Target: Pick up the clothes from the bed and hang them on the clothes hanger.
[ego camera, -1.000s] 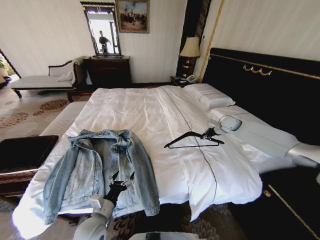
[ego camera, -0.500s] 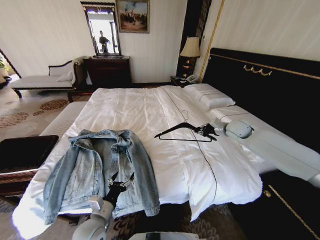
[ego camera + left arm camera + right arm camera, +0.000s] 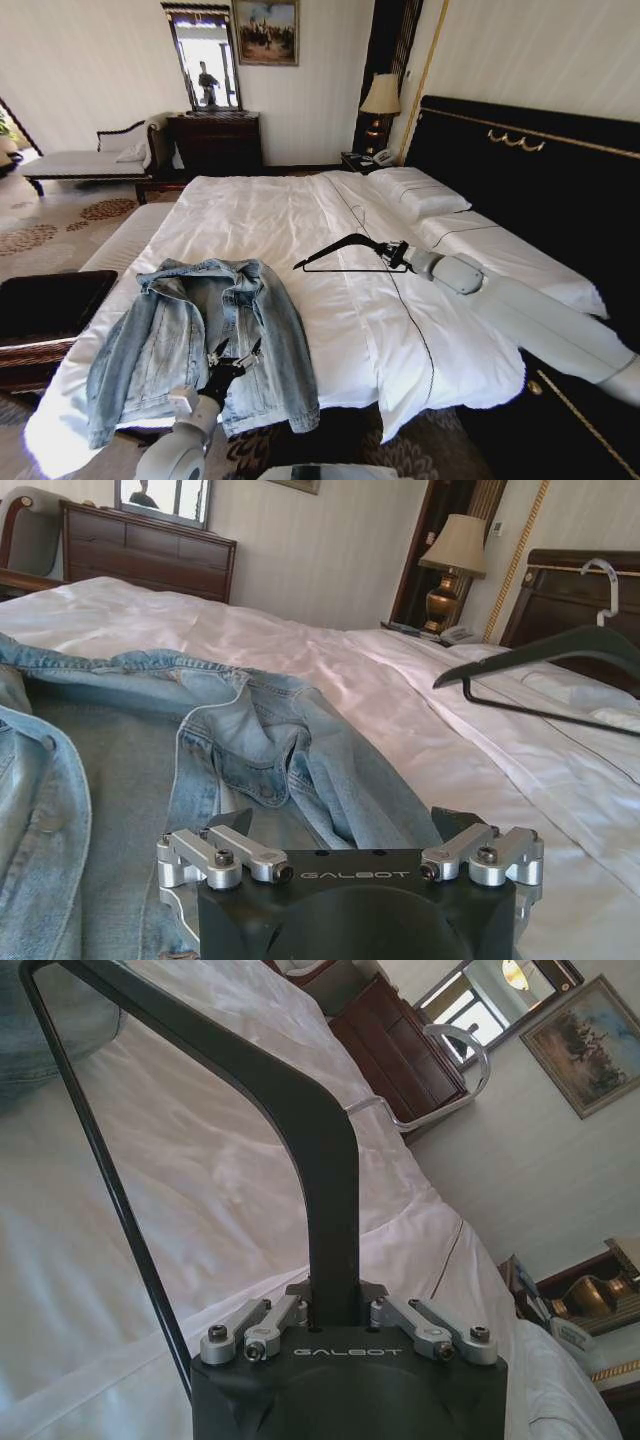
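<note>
One jacket [image 3: 195, 335], one hanger [image 3: 345, 252] and two grippers are showing. The jacket, light-blue washed denim with a collar, is lying spread open at the foot corner of the bed [image 3: 300, 215]. The left gripper [image 3: 232, 358] is hovering over its front, fingers spread apart. The right gripper [image 3: 392, 256] is clamping one end of the thin black hanger, holding it above the bed's middle.

jacket [image 3: 195, 335]: light-blue washed denim, paler faded patches. hanger [image 3: 345, 252]: thin black frame, silvery hook. bed [image 3: 300, 215]: white sheets and pillows with a thin dark stripe line, black headboard with gold trim. right gripper [image 3: 335, 1312] and left gripper [image 3: 345, 832]: black body, silver finger links. carpet [image 3: 60, 215]: beige with brown floral medallions.
</note>
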Motion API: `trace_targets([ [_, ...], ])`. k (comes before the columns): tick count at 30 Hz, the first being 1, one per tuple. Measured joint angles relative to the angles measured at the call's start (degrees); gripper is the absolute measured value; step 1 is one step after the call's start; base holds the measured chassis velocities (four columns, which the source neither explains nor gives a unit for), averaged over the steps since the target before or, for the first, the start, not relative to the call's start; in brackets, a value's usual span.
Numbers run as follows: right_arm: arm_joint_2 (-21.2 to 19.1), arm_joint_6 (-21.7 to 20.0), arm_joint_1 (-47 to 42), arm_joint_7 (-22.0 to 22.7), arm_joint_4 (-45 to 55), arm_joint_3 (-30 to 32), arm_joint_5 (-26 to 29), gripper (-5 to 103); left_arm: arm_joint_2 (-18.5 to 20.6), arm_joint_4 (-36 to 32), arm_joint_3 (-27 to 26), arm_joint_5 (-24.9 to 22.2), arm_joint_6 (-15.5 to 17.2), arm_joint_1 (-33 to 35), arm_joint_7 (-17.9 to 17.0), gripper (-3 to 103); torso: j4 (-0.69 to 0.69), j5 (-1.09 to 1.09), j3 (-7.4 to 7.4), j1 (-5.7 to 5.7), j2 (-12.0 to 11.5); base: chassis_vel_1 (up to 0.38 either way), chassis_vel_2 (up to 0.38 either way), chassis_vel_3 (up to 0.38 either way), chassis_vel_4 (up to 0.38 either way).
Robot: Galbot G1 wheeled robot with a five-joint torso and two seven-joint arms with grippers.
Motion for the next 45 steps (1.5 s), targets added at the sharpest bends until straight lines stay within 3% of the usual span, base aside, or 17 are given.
trace_targets([
  [7, 3.31, -0.02, -7.83, 3.12, -0.76, 5.41, -3.36, 22, -0.83, -0.42, -1.27, 0.01, 0.03, 1.73, -0.08, 100, -0.01, 0.00, 0.00, 0.00, 0.00, 0.000, 0.000, 0.000, 0.000],
  [18, 5.56, -0.59, -8.20, 4.13, -1.10, 5.39, -4.38, 22, -1.90, -0.88, -2.72, 0.03, -0.15, 2.95, 0.02, 100, 0.00, 0.00, 0.00, 0.00, 0.00, 0.006, 0.007, -0.007, -0.011],
  [45, 3.61, -2.13, -6.05, 6.19, 4.01, 4.55, -1.08, 22, -1.49, -1.46, -5.58, -2.43, 0.44, 1.83, 0.39, 100, 0.00, -0.03, -0.01, 0.00, 0.01, 0.160, 0.169, -0.148, -0.157],
])
